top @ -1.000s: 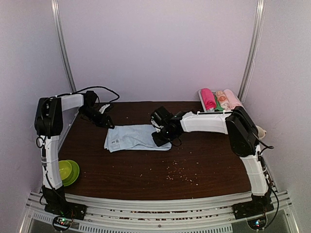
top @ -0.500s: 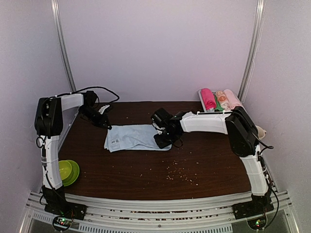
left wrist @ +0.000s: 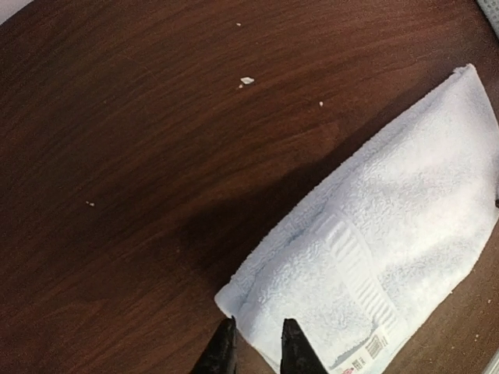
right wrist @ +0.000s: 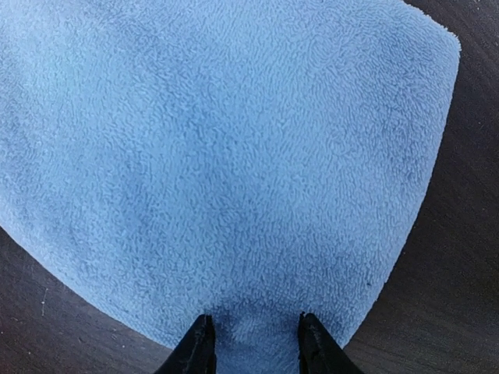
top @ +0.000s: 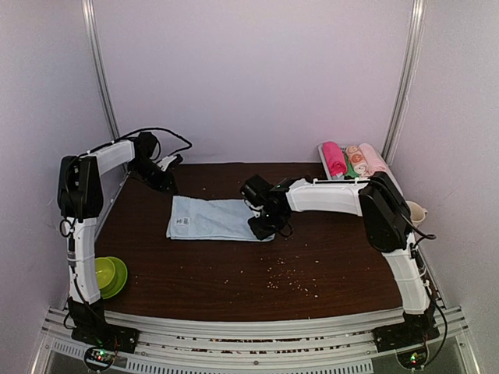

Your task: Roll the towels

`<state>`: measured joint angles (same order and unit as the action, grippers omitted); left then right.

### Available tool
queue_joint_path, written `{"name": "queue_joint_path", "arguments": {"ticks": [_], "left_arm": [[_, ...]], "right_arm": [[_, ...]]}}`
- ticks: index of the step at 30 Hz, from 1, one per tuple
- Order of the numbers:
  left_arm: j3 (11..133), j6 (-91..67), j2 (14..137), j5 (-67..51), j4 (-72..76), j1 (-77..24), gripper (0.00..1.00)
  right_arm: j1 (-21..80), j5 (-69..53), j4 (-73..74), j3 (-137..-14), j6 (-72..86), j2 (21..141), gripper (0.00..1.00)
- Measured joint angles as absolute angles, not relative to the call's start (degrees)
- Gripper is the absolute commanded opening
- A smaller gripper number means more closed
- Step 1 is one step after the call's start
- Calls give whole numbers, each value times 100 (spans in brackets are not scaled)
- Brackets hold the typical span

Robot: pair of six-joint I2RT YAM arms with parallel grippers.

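**Robotics laboratory test cell.** Plain pale lavender walls are closing in a dark wooden table on three sides, and slim metal uprights are rising at its far corners. Two white-and-black robot arms, the left arm and the right arm, are standing bolted to aluminium rails running along the near edge. A black cable is looping exposed above the far left corner. Trial items are lying out: a green bowl at the near left corner, rolled cloths at the far right corner, a pale blue towel flat toward the far edge, and crumbs scattered toward the near edge.
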<state>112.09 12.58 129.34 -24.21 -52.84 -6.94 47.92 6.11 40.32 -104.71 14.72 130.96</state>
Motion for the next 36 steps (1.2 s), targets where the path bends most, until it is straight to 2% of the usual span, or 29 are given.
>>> {"name": "queue_joint_path", "arguments": {"ticks": [2, 5, 8, 9, 10, 11, 15, 17, 22, 24, 27, 30, 36], "left_arm": [[11242, 1297, 12971, -2309, -5284, -694, 48], [11242, 1288, 12997, -2071, -5325, -694, 58], [11264, 1286, 12988, -1837, -5339, -694, 67], [11262, 1278, 12973, -1785, -5325, -694, 70], [11242, 1280, 12936, -1734, -5295, -694, 72], [11196, 1293, 12875, -1688, -5260, -698, 74], [10812, 1404, 12339, -1612, -5146, -755, 88], [10453, 1511, 11922, -1603, -5026, -840, 90], [9625, 1813, 11078, -1815, -4759, -1192, 65], [9465, 1955, 11015, -2014, -4713, -1317, 51], [9400, 2137, 11139, -2357, -4759, -1411, 37], [9430, 2206, 11463, -2648, -4831, -1433, 32], [9520, 2182, 12208, -2593, -4976, -1431, 32]], "right_arm": [[4792, 613, 4060, -10471, 1470, 13096, 42], [4792, 611, 4060, -10462, 1459, 13096, 51], [4792, 604, 3977, -10328, 1461, 13041, 70], [4792, 598, 3903, -10193, 1424, 12971, 78], [4792, 596, 3837, -10047, 1406, 12866, 94], [4792, 580, 3789, -9891, 1411, 12739, 100], [4755, 561, 3557, -9419, 1402, 12130, 100], [4678, 467, 3358, -9332, 1444, 11848, 99], [4228, -329, 2456, -9236, 1752, 11513, 100], [4077, -757, 2167, -9282, 1927, 11590, 100], [3879, -1378, 1765, -9564, 2290, 11942, 100], [3787, -1959, 1332, -10051, 2779, 12554, 100], [3669, -2644, 777, -10809, 3837, 13694, 99]]}}
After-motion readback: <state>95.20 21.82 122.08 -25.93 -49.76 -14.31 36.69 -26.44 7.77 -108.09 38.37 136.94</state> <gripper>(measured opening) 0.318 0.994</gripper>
